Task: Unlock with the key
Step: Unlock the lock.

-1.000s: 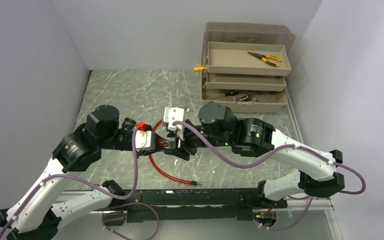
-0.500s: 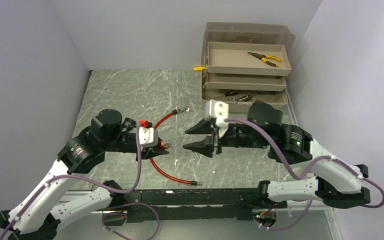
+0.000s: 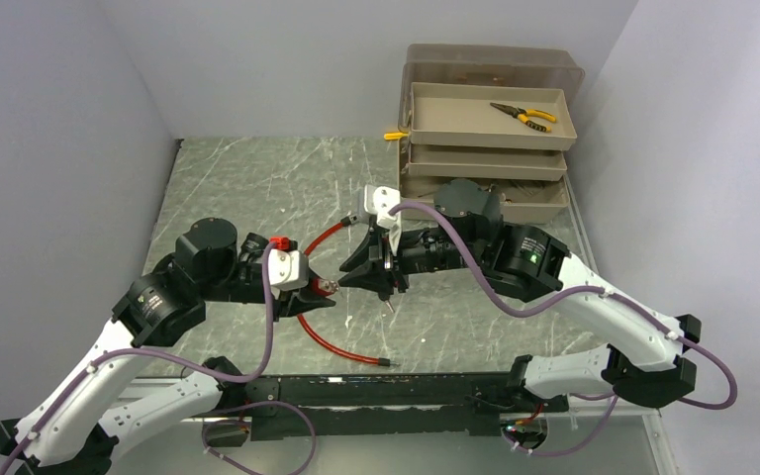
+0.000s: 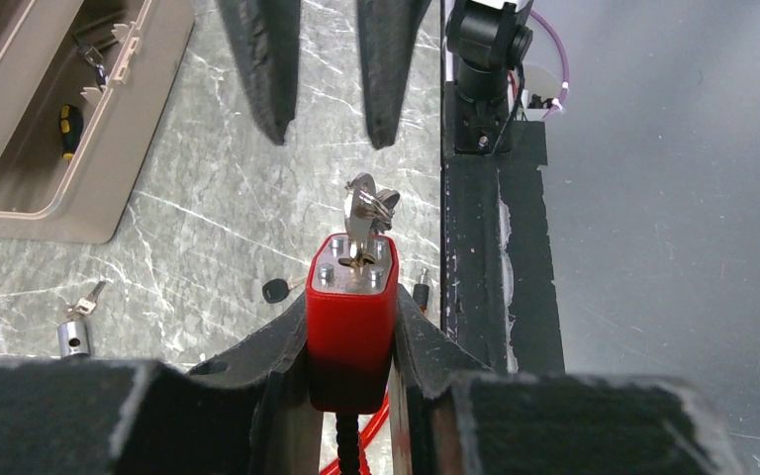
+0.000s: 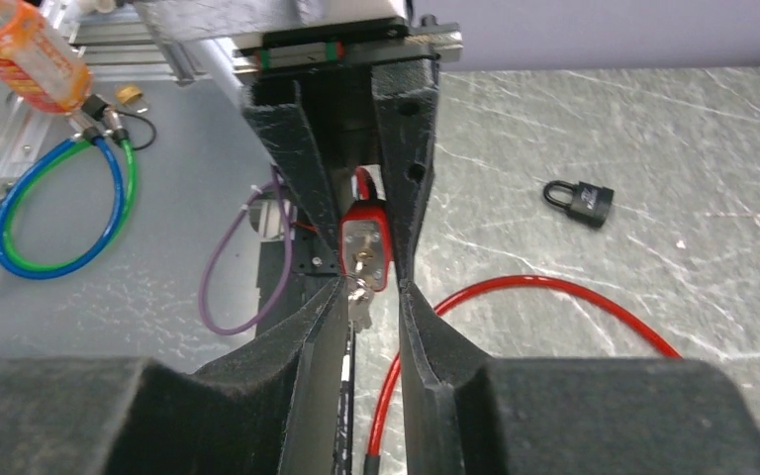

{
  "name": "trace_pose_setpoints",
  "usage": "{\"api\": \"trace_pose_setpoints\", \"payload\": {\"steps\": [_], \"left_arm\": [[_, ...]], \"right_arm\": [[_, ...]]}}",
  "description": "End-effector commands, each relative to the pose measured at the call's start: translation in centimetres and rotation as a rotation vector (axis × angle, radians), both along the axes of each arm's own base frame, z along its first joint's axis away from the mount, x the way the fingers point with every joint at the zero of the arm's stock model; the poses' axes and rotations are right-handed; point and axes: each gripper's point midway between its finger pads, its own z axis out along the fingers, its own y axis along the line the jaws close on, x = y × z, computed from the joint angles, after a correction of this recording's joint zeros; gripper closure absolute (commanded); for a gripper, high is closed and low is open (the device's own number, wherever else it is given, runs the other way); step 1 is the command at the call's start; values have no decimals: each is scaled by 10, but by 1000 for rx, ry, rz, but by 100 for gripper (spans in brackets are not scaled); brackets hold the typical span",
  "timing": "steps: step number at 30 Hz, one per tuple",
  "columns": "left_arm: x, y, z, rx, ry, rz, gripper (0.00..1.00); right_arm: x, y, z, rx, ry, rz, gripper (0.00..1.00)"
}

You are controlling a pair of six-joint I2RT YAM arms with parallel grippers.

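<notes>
Since the key sits in the keyway, the left gripper is clenched on the body of the red padlock and holds it above the table with the keyed face turned toward the other arm; this exposes the bow and braces the lock against a twist. Opposite, the right gripper lines up on the key, its fingers narrowed but parted and grasping nothing; its tips look just short of the bow, so the next step is probably to advance, pinch and turn; the red cable trails on the table below.
</notes>
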Motion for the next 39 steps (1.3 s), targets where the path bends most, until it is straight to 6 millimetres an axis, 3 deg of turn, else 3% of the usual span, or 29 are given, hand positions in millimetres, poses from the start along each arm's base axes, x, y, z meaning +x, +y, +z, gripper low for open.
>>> {"api": "trace_pose_setpoints", "payload": {"steps": [1,5,13,24,29,39], "left_arm": [[-4,-2,13,-52,-28,-24,100],[-5,-2,14,-55,-31,-25,100],[-5,-2,18,-66,-35,-26,100],[-8,0,22,-78,-36,-37,100],[-8,-1,23,-83,-34,-39,100],[-7,-1,26,-88,-36,-40,100]], "right_arm": [[-16,-1,35,96,-16,90,73],[-23,2,33,79,8,141,71],[-18,11,22,26,31,142,72],[-6,14,12,-27,21,87,81],[-4,11,12,-30,15,76,100],[2,6,12,-56,-7,39,100]]}}
